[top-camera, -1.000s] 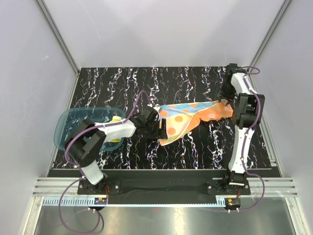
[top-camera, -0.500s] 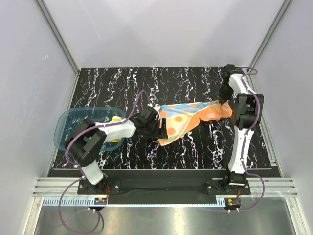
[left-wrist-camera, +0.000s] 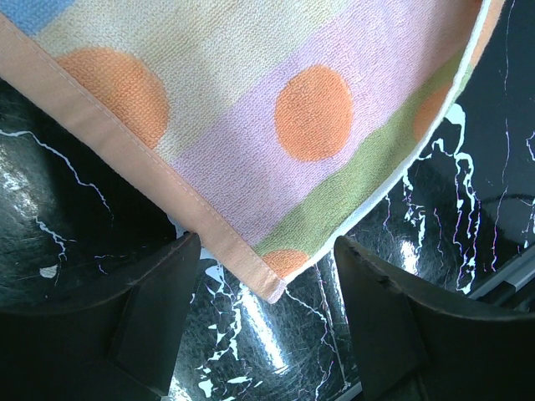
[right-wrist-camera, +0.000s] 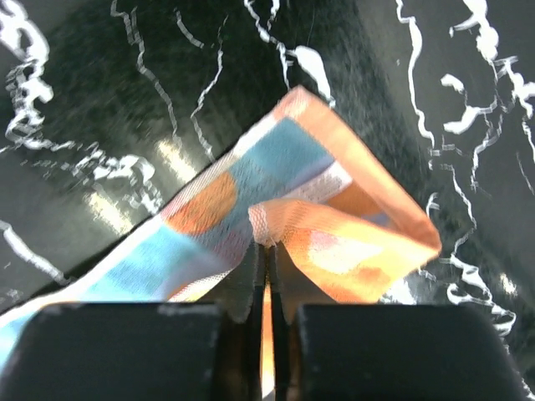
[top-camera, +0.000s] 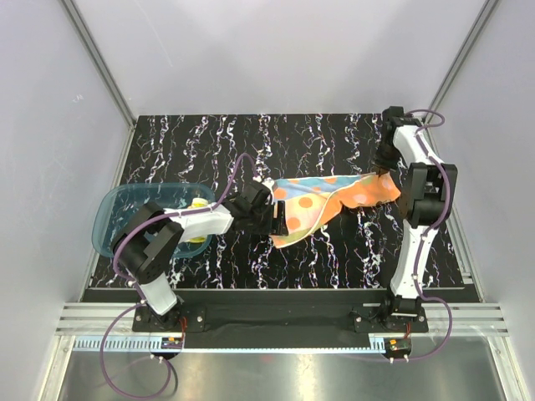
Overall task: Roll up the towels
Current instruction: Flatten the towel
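One black, white-veined table [top-camera: 209, 142] fills my top view, walled by pale panels on three sides.

Next in size is the towel [top-camera: 326, 196], lying right of centre on that table. It is drawn out in a long, loosely folded band between the two claws. Its cloth is striped in blue, cream, lilac and green, spotted with orange discs and edged with an orange hem. Its near-left corner droops toward the front edge.

At the left side of the table stands a translucent blue tub [top-camera: 117, 205]. The left arm [top-camera: 196, 221] reaches across its right rim toward the towel. The right arm [top-camera: 414, 242] stands along the table's right edge and bends back over the towel's far-right end.

The left gripper [left-wrist-camera: 267, 246] sits at the towel's left end. In my left wrist view its jaws stand wide apart with nothing clamped. The hemmed corner of the towel hangs in the gap between them, over the table, touching neither jaw as far as I can tell.

The right gripper [right-wrist-camera: 266, 280] has its jaws pressed together on a fold of the towel's orange end. Only a thin line of cloth shows between them, and the pinched corner fans out beyond the tips above the table.

Smallest is a yellow object [top-camera: 199, 203] inside the tub, mostly hidden by the left arm. I cannot tell what it is.
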Robot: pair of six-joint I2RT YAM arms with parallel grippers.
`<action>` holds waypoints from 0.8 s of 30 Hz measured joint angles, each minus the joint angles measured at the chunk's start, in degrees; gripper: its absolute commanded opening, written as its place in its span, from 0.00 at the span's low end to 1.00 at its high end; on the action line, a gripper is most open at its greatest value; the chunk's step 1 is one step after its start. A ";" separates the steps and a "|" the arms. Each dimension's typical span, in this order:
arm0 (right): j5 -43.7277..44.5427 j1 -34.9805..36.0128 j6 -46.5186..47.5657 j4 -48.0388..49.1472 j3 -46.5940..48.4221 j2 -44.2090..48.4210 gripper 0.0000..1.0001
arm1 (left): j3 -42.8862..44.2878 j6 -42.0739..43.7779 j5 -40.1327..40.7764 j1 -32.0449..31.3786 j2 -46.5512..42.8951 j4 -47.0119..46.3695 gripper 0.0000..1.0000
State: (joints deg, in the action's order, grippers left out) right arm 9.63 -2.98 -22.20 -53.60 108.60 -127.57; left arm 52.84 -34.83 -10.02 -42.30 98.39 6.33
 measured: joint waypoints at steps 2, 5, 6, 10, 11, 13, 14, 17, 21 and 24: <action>0.00 0.20 -0.07 0.07 -0.79 1.36 0.00 | 0.00 -0.02 0.00 0.00 0.00 -0.02 0.72; -0.07 0.44 0.04 0.50 -1.97 2.82 0.00 | 0.00 0.00 -0.02 0.00 0.00 0.00 0.72; -0.11 0.50 0.09 0.76 -2.80 3.30 0.00 | 0.00 0.00 -0.04 0.00 0.00 0.00 0.72; -1.33 0.57 -0.11 3.04 -9.81 7.13 0.00 | 0.07 0.07 -0.07 0.02 0.00 0.15 0.72; -2.21 0.57 -0.35 4.13 -13.25 9.38 0.00 | 0.17 0.11 -0.07 0.02 0.00 0.33 0.72; -4.31 0.59 -1.25 5.29 -21.00 14.99 0.00 | 0.81 0.48 -0.09 0.37 0.26 1.20 0.72; -5.40 0.63 -1.79 6.10 -25.33 18.84 0.00 | 1.22 0.57 -0.26 0.50 0.48 1.68 0.72; -7.76 0.70 -3.74 7.30 -36.57 31.08 0.00 | 2.89 1.27 -0.74 1.62 1.46 3.34 0.72; -9.77 0.70 -6.71 8.46 -48.50 47.34 0.00 | 5.95 2.45 -0.59 4.17 3.65 5.42 0.64; -11.74 0.70 -9.33 9.86 -56.63 55.32 0.00 | 8.96 3.63 -0.09 5.46 5.99 7.67 0.49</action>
State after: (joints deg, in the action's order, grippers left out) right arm -2.11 -2.28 -31.53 -43.75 51.96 -72.25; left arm 61.80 -31.20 -10.11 -36.84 104.38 14.00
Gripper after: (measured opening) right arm 0.014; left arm 0.551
